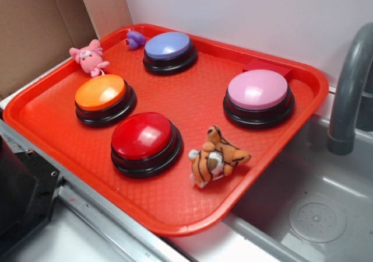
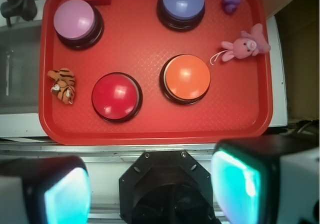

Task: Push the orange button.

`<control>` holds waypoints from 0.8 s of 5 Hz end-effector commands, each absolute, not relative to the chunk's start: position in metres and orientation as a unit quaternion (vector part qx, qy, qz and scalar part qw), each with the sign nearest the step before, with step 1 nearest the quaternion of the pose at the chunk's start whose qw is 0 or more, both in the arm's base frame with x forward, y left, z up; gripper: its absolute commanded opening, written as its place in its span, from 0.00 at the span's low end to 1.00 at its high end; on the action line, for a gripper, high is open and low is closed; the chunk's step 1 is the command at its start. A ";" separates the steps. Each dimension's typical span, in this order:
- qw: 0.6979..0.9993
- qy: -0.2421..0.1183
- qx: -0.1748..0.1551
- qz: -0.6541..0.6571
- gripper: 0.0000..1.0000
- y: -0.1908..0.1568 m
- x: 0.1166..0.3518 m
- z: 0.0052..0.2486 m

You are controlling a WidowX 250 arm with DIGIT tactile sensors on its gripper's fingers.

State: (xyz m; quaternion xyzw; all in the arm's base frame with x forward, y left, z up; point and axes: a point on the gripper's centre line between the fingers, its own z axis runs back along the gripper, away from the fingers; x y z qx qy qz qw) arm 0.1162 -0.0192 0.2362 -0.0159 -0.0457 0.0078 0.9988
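Four domed buttons sit on the red tray [image 1: 52,131], and the orange button [image 1: 100,92] is the one on the left side of the exterior view, just left of and a little farther back than the red button [image 1: 141,135]; the blue button [image 1: 168,45] is at the far side and the pink button [image 1: 257,89] at the right. A pink plush [image 1: 89,58] lies close beyond the orange button, apart from it, and a tiger plush [image 1: 216,157] lies near the tray's near right edge. The gripper [image 2: 150,189] shows only in the wrist view, high above the tray and over its near edge, with its two fingers [image 2: 67,196] spread wide apart and nothing between them. The step in hand, as I judge it, is the approach: nothing touches the button yet. To do it well, the arm should travel forward and to the right in the wrist view until it is centred over the orange dome, then come straight down; bringing the fingers together first would give one firm tip to press with. Aim for the crown of the dome, since a glossy curved top may let an off-centre contact slide toward the red button or the pink plush. The button is round, so it has no long axis in plan; its dome faces straight up, and its axis of travel is vertical.
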 end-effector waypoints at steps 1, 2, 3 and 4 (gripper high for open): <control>0.999 -0.046 -0.016 0.008 1.00 -0.019 0.116 0.236; 0.998 -0.004 -0.014 0.066 1.00 0.027 0.134 0.190; 0.998 -0.006 0.040 0.048 1.00 0.047 0.161 0.154; 0.997 -0.018 0.074 0.003 1.00 0.054 0.185 0.120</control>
